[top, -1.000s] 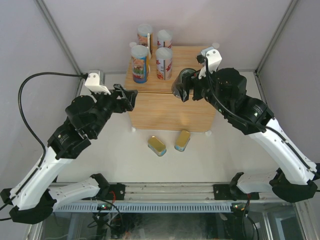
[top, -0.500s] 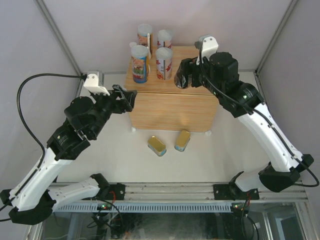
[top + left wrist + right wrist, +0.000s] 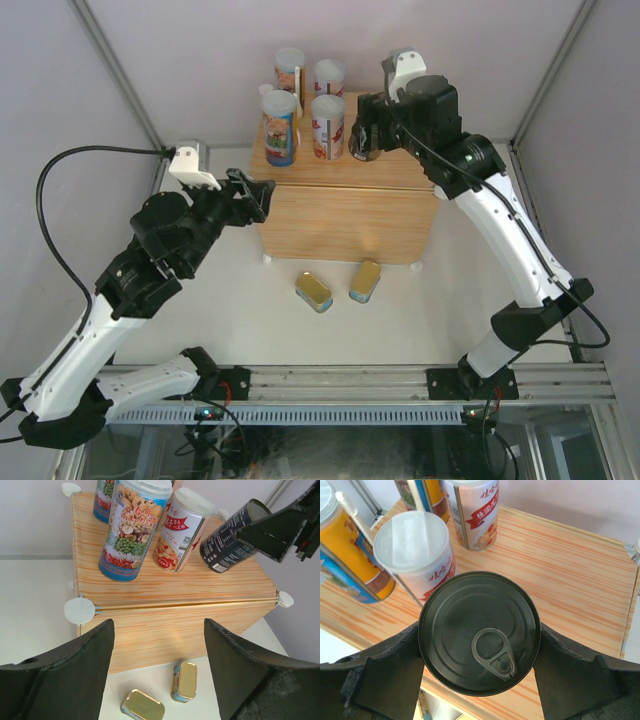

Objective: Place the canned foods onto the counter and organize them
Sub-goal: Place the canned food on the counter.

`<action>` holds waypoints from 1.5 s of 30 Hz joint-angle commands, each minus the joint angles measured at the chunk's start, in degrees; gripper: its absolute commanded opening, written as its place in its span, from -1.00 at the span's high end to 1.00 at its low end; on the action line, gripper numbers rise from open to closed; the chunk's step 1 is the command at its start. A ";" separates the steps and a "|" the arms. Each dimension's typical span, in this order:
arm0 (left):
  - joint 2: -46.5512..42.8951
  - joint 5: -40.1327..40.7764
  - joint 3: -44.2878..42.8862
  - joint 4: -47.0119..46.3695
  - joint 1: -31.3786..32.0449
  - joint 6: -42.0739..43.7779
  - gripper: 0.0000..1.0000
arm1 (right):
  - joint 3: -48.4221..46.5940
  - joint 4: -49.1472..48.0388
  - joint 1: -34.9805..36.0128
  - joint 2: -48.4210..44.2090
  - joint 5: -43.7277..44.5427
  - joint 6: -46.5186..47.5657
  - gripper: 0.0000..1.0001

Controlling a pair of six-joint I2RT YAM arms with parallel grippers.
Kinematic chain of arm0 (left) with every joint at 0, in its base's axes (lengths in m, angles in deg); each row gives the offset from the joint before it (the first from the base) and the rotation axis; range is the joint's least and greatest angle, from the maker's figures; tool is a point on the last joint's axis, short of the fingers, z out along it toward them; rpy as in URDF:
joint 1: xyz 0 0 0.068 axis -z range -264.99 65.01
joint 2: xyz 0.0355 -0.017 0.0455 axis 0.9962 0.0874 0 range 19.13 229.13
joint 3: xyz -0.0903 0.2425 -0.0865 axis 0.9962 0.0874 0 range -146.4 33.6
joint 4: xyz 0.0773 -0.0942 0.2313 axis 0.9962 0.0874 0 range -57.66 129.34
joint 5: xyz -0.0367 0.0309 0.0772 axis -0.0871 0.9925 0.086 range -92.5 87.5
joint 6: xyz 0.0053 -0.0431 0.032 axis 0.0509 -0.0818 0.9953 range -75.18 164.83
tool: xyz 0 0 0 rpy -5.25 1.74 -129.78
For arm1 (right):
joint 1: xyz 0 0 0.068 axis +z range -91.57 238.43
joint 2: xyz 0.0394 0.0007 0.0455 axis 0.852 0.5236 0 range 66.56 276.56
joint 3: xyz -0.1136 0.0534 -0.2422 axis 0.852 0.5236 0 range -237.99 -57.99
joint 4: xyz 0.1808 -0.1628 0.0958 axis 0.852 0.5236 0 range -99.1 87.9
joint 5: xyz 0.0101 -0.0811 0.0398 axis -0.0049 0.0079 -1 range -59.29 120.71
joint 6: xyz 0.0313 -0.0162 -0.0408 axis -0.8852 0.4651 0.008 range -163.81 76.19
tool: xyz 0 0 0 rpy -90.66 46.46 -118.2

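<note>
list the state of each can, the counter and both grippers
counter: standing on the table
white-lidded cans: four, upright on the counter's far left
dark can: tilted over the counter, gripped
right gripper: shut on the dark can
left gripper: open, empty
gold tins: two, lying on the table before the counter

- Rt wrist: dark can [image 3: 480,632] shows lid only, sides hidden; front-left can [image 3: 345,555] cut by frame edge.
- L wrist: rear-left can [image 3: 104,500] cut by top edge, partly behind front-left can.
- Top view: can labels too small to read.
</note>
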 commanded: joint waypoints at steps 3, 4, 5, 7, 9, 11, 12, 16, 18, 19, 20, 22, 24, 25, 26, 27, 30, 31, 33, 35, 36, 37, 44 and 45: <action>-0.10 -0.89 1.26 -3.45 -0.50 0.79 -0.52 | -10.39 -4.95 -2.36 3.02 -1.28 0.08 1.00; -0.18 -0.83 1.49 -3.57 -0.57 0.68 -0.53 | -10.92 -4.84 -2.63 3.69 -1.24 0.31 1.00; -0.22 -0.83 1.70 -3.64 -0.58 0.63 -0.53 | -11.37 -4.87 -3.00 4.19 -1.47 0.45 1.00; -0.15 -0.74 1.88 -3.79 -0.66 0.58 -0.53 | -12.44 -4.70 -3.88 5.59 -2.04 0.47 1.00; -0.04 -0.61 1.84 -3.74 -0.74 0.70 -0.53 | -13.67 -4.38 -4.81 6.87 -2.27 0.61 1.00; 0.14 -0.58 1.42 -3.74 -0.91 1.11 -0.52 | -14.94 -4.16 -5.82 7.96 -3.01 0.18 1.00; 0.35 -0.53 1.23 -3.69 -1.00 1.18 -0.52 | -15.51 -4.07 -6.17 8.39 -3.17 0.18 1.00; 0.89 -0.36 0.56 -3.67 -1.28 1.36 -0.53 | -16.65 -4.39 -7.75 9.62 -4.29 -0.40 1.00; 1.23 -0.49 0.45 -3.65 -1.44 1.22 -0.53 | -17.29 -4.41 -8.30 10.24 -4.62 -0.57 1.00; 1.36 -0.58 0.35 -3.57 -1.50 1.12 -0.52 | -17.68 -4.33 -8.38 10.59 -4.53 -0.50 1.00; 1.47 -0.65 0.28 -3.51 -1.54 1.03 -0.52 | -18.01 -4.28 -8.44 10.86 -4.50 -0.41 1.00; 2.01 -0.85 -0.18 -3.24 -1.55 0.91 -0.52 | -18.66 -4.03 -8.63 11.59 -4.55 -0.35 1.00; 2.78 -1.10 -1.00 -2.64 -1.68 0.92 -0.53 | -18.81 -3.97 -8.66 12.05 -4.48 -0.10 1.00; 3.23 -1.32 -1.39 -2.42 -1.79 0.93 -0.52 | -18.95 -4.03 -8.69 12.25 -4.34 0.06 1.00; 3.64 -1.57 -1.83 -2.23 -1.85 1.00 -0.53 | -18.93 -4.05 -8.75 12.46 -4.33 0.19 1.00; 4.12 -1.79 -2.35 -2.00 -1.94 1.09 -0.52 | -19.07 -4.12 -8.72 12.71 -4.24 0.28 1.00; 5.03 -2.37 -3.00 -1.72 -2.23 1.15 -0.53 | -19.60 -3.88 -8.75 13.57 -3.96 0.77 1.00; 5.15 -2.63 -2.94 -1.71 -2.44 1.11 -0.53 | -19.87 -3.68 -8.71 13.89 -3.90 0.95 1.00; 5.49 -3.41 -2.87 -1.77 -2.96 1.02 -0.53 | -20.49 -3.30 -8.72 14.55 -3.77 1.22 1.00; 5.69 -3.72 -2.83 -1.94 -3.31 1.02 -0.53 | -20.70 -3.26 -8.71 15.08 -3.63 1.36 1.00; 5.85 -3.83 -2.76 -2.08 -3.45 1.01 -0.53 | -20.66 -3.26 -8.76 15.27 -3.56 1.36 1.00; 5.80 -3.93 -2.58 -2.13 -3.56 1.02 -0.53 | -20.66 -3.31 -8.78 15.41 -3.41 1.41 1.00; 4.95 -4.66 -0.90 -3.04 -4.77 0.68 -0.53 | -20.49 -3.40 -8.78 16.73 -2.95 1.49 1.00; 4.90 -4.79 -0.75 -3.10 -4.92 0.72 -0.53 | -20.49 -3.43 -8.73 16.89 -2.92 1.46 1.00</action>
